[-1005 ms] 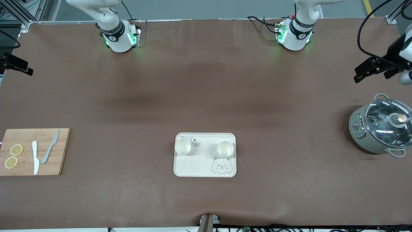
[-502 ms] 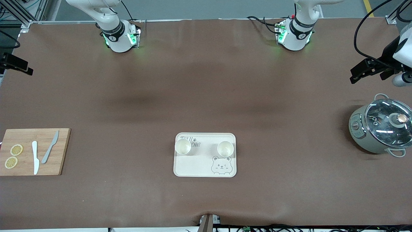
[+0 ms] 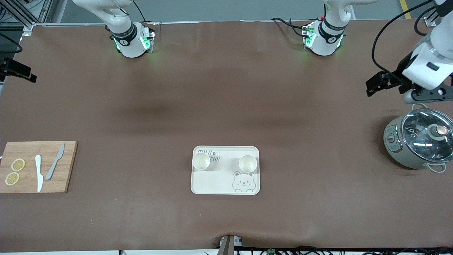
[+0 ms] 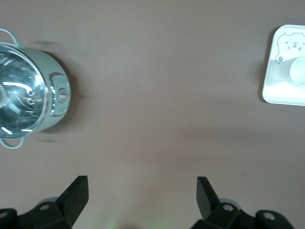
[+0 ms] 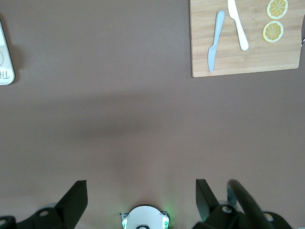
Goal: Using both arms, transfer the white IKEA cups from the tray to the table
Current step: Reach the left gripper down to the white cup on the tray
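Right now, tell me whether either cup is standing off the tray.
No: both cups stand upright on the tray, side by side along the edge farther from the front camera.

Two white cups stand side by side on the bear-printed tray (image 3: 212, 184), one (image 3: 201, 161) toward the right arm's end and the other (image 3: 247, 163) toward the left arm's end (just above the bear's face). The left gripper (image 3: 375, 85) hangs over bare table beside the grey-green pot (image 3: 417, 140). A wooden cutting board (image 3: 67, 166) carries two lemon slices (image 3: 15, 171), a white knife (image 3: 38, 173) and a grey knife (image 3: 55, 161).
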Motion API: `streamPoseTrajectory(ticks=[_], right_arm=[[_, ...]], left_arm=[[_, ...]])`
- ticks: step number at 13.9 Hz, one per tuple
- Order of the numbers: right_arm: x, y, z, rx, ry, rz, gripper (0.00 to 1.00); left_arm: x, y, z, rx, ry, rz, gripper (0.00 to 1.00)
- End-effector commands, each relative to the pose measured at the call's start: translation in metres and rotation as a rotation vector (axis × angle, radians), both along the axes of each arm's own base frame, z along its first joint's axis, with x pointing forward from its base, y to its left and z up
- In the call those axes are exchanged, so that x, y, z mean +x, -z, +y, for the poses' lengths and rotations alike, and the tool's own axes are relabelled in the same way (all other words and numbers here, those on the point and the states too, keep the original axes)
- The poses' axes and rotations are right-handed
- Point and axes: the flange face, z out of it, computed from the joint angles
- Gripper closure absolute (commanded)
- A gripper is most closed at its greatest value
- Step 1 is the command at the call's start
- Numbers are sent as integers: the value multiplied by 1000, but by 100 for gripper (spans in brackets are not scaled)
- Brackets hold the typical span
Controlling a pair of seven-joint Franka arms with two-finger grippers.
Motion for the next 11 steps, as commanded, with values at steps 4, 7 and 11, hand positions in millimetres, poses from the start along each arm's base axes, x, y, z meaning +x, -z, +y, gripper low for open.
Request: streamPoseTrajectory(ticks=[4, 7, 11], right_arm=[[-7, -2, -2, 8, 1, 3, 0], [-7, -2, -3, 10, 4, 2, 0], [-7, -1, -4, 10, 6, 2, 0]], left_arm=[[45, 79, -56, -11, -39, 19, 0], [64, 124, -116, -29, -108, -32, 0], [94, 175, -162, -87, -230, -82, 0]])
